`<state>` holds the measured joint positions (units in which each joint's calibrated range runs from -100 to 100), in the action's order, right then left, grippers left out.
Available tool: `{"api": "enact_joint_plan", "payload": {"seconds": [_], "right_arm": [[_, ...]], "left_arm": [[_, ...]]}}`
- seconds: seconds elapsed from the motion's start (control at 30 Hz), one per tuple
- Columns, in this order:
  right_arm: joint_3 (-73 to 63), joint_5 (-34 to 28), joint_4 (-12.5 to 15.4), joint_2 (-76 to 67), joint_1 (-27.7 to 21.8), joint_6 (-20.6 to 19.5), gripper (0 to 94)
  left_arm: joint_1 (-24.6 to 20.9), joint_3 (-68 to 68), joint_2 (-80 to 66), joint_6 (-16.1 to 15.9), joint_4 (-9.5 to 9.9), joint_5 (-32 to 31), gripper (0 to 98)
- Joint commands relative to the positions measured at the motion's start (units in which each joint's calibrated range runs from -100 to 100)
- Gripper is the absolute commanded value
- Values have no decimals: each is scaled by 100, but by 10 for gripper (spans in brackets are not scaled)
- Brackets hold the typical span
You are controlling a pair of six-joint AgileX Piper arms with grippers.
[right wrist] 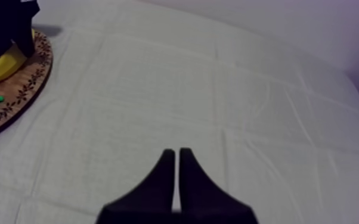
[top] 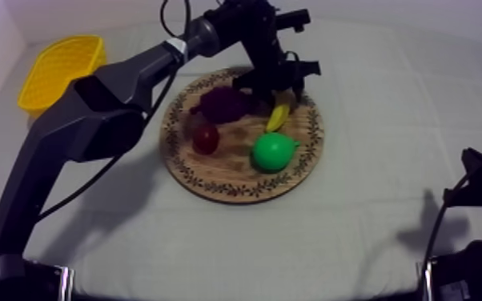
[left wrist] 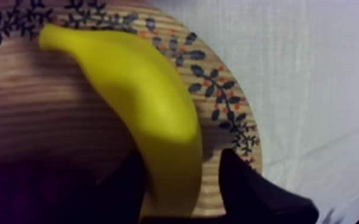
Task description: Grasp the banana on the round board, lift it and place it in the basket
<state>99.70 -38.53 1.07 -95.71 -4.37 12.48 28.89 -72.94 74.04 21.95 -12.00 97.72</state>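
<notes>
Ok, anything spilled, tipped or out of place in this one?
Nothing stands out. The banana, pear, grapes and small red fruit lie on the wooden board, the yellow basket sits upright, and the left gripper straddles the banana.

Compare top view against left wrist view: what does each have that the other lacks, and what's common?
Top view, not left wrist: yellow basket at the table's left side, plus grapes, small red fruit and pear on the wooden board.
Left wrist, not top: the left gripper with open fingers straddling the banana, bare wood between one finger and the peel.
Both: banana lying on the wooden board near its patterned rim, the cloth beyond, and the left gripper at the banana.
</notes>
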Motion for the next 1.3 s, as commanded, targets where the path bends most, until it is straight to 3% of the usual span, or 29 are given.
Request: {"api": "enact_joint_plan", "payload": {"seconds": [0.0, 0.2, 0.33, 0.73, 1.03, 1.27], "right_arm": [[-3, -2, 3, -4, 1, 0, 6], [-3, -2, 3, -4, 1, 0, 6], [-3, -2, 3, -4, 1, 0, 6], [-3, -2, 3, -4, 1, 0, 6], [-3, -2, 3, -4, 1, 0, 6], [-3, -2, 3, -4, 1, 0, 6]], "left_arm": [[-9, 14, 15, -7, 13, -46, 371], [-17, 54, -3, 29, 48, -97, 176], [-13, 180, -309, 49, 165, -109, 140], [-192, 1694, -3350, -25, 1003, -246, 149], [-1048, 3677, -5429, -569, 1331, -528, 171], [-1863, 5178, -6022, -886, 1582, -960, 164]]}}
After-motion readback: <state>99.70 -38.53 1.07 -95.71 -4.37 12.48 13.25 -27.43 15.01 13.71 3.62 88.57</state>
